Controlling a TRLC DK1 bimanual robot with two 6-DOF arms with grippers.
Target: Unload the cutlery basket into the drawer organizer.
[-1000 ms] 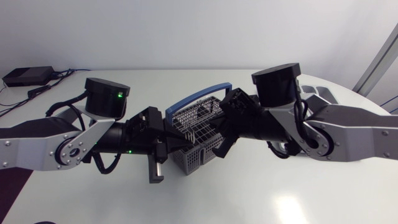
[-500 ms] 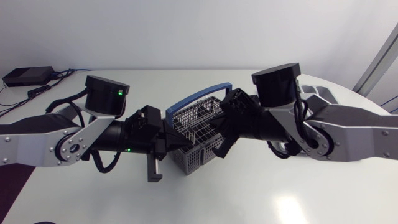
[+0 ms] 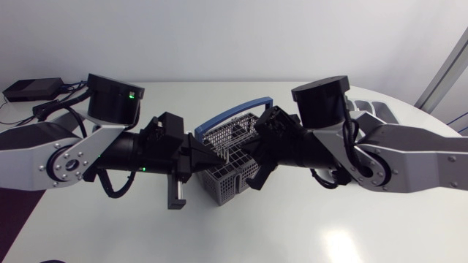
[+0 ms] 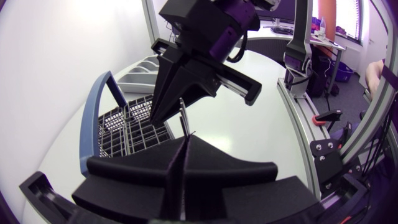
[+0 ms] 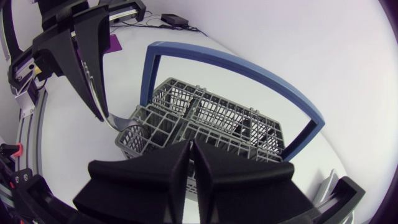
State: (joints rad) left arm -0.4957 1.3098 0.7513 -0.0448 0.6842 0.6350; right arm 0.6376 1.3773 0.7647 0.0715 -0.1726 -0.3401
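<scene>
The grey wire cutlery basket (image 3: 234,136) with its blue handle (image 3: 227,114) stands mid-table between my arms. My left gripper (image 3: 207,155) is over the basket's left corner, shut on a thin silver piece of cutlery (image 4: 183,118). This piece also shows at the left gripper's tips as the cutlery (image 5: 118,122), reaching down into a corner cell. My right gripper (image 5: 190,146) is shut with its tips at the basket's opposite rim (image 5: 217,115); nothing shows between them. The grey drawer organizer (image 4: 140,71) lies beyond the basket, behind my right arm (image 3: 373,109).
A black box with cables (image 3: 33,89) sits at the table's far left corner. Bare white tabletop (image 3: 241,234) runs along the front. Both forearms crowd the space around the basket.
My left gripper has shut on the cutlery piece, and the left arm has risen a little. The right arm has barely shifted.
</scene>
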